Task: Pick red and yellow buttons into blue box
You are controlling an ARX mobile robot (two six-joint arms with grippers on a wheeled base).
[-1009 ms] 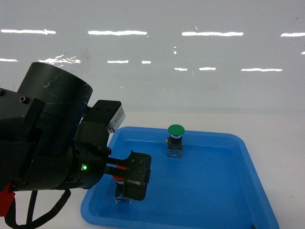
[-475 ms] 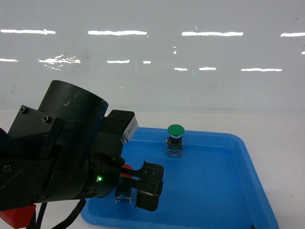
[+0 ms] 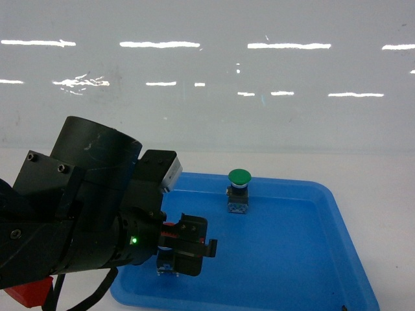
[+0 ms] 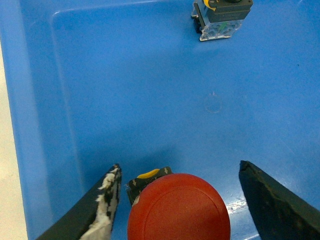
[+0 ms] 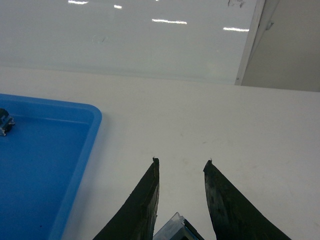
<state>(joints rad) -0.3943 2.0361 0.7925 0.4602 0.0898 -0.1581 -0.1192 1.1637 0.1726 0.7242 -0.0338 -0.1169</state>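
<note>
**Mia:** Where is the red button (image 4: 178, 207)?

**Ben:** It sits inside the blue box (image 3: 311, 259), near the front left corner. In the left wrist view its round red cap is right between the two fingers of the left gripper (image 4: 182, 200).

**Mia:** Is the gripper squeezing it?

**Ben:** No. The fingers are spread wide. There is a gap on each side of the cap, so it holds nothing.

**Mia:** What is that other thing far back in the box?

**Ben:** A green button (image 3: 238, 190). It stands up on its blocky base, well apart from the red one.

**Mia:** And the right gripper (image 5: 181, 165)?

**Ben:** It is over the white table (image 5: 240, 125), to the right of the box. Its two dark fingers are a little apart. Something clear and blocky (image 5: 175, 229) shows low down between them. I cannot tell if they grip it, or what color its cap is.
</note>
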